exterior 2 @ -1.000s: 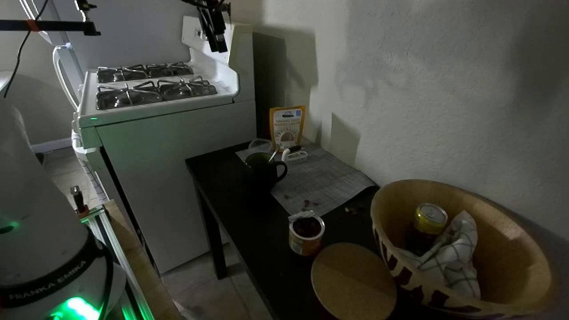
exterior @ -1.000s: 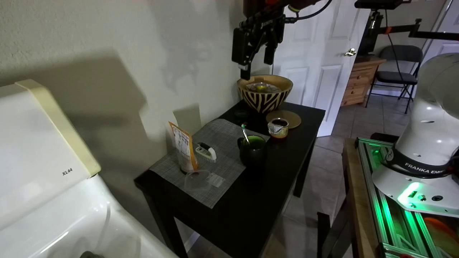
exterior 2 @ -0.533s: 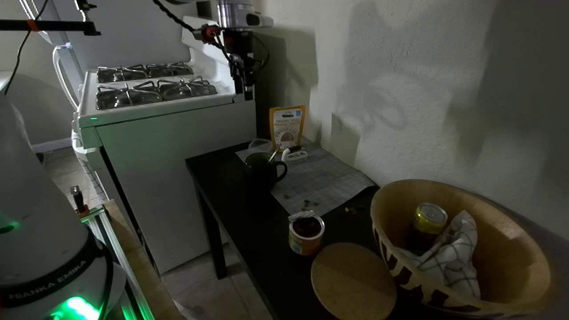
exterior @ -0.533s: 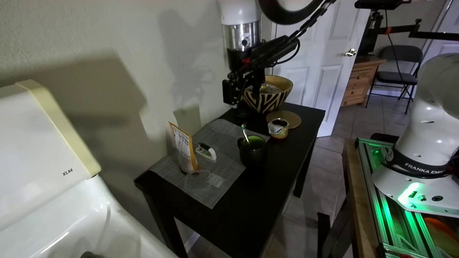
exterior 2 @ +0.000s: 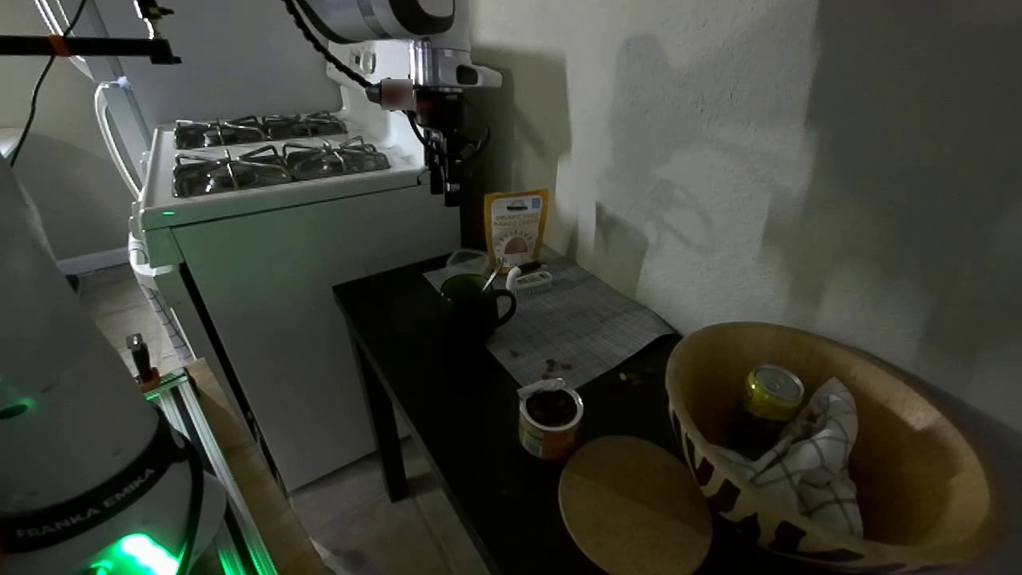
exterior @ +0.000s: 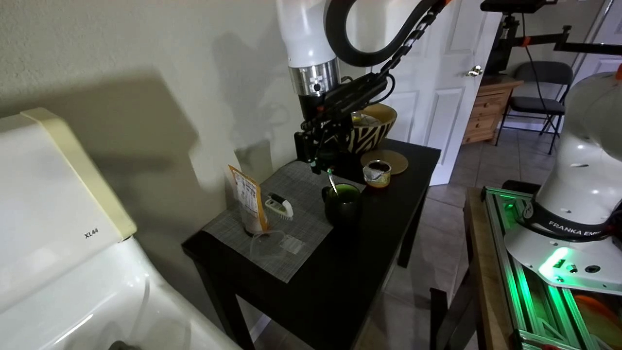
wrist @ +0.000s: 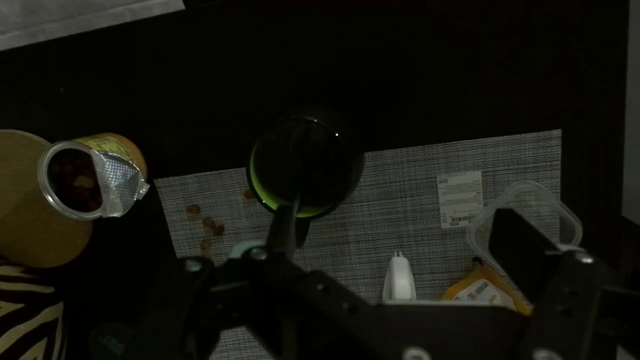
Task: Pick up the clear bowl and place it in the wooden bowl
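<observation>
The clear bowl (exterior: 267, 244) is a small, see-through container at the near end of the grey placemat, beside an orange pouch. It also shows in an exterior view (exterior 2: 466, 257), partly behind the mug, and in the wrist view (wrist: 525, 192), partly hidden by a finger. The wooden bowl (exterior 2: 918, 471) is large, with zebra stripes, and stands at the far end of the table (exterior: 379, 138); it holds a yellow-topped can and a checked cloth. My gripper (wrist: 395, 220) is open and empty, pointing down above the placemat. It shows well above the table in an exterior view (exterior 2: 445, 192).
A dark mug (exterior: 342, 214) with green inside and a spoon stands beside the placemat (exterior 2: 575, 343). A white brush (exterior: 279, 206) and the orange pouch (exterior 2: 517, 224) stand near the wall. An opened fruit cup (exterior 2: 549, 431) and a round board (exterior 2: 635, 503) lie near the wooden bowl.
My arm has come down into view, the gripper lowering over the table and shifting away from above the wooden bowl in an exterior view. The objects on the table have not moved.
</observation>
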### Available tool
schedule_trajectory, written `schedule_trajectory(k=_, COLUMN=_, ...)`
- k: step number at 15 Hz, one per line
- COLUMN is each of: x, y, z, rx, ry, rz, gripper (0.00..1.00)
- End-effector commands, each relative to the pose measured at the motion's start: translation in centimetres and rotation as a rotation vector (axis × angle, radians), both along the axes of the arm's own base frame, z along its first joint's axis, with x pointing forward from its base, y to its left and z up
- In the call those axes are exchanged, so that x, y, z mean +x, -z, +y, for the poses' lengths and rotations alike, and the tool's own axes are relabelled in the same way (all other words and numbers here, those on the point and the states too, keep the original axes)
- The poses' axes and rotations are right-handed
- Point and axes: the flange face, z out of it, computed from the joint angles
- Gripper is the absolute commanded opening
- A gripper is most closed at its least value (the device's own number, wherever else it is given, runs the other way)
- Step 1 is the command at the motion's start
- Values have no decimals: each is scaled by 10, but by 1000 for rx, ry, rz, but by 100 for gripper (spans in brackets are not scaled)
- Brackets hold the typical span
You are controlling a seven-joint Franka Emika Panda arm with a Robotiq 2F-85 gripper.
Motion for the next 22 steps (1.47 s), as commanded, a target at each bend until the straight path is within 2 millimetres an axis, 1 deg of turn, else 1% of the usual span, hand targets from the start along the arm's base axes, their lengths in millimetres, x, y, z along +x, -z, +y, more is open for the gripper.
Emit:
schedule_trajectory(k=1, x=3, y=12, z=11, rx=64, ry=140, rz=-67, gripper=100)
schedule_trajectory(k=2, x=5, y=17, z=16, rx=82, ry=181, rz=-93, gripper=100)
schedule_trajectory(k=3, x=5, y=28, z=27, rx=103, ry=223, rz=-127, gripper=100)
schedule_trajectory(k=4, x=5, y=35, z=34, rx=124, ry=258, rz=-164, gripper=100)
schedule_trajectory(k=6, x=1, y=55, z=52, rx=158, ry=327, rz=-230, gripper=100)
schedule_trajectory(k=8, x=-2, y=75, z=61, rx=155, ry=363, rz=-279, gripper=100)
schedule_trajectory(k=10, x=-2, y=95, z=58, rx=135, ry=370, rz=-294, gripper=100)
schedule_trajectory(k=13, x=8, y=123, z=50, rx=73, ry=390, rz=-251, gripper=100)
schedule_trajectory(k=14, x=10, y=132, z=50, rx=60, ry=395, rz=-235, gripper=100)
schedule_trajectory(k=16, x=14, y=148, z=57, rx=49, ry=395, rz=-213, gripper=100)
schedule_trajectory(k=19, x=22, y=162, z=70, rx=61, ry=396, rz=-186, gripper=100)
schedule_trajectory(k=20, x=23, y=163, z=75, rx=79, ry=350, rz=-168, gripper=100)
schedule_trajectory(k=21, x=19, y=155, z=59, rx=71, ry=271, rz=-162, gripper=100)
schedule_trajectory(k=22, x=21, y=158, z=64, rx=75, ry=270, rz=-158, gripper=100)
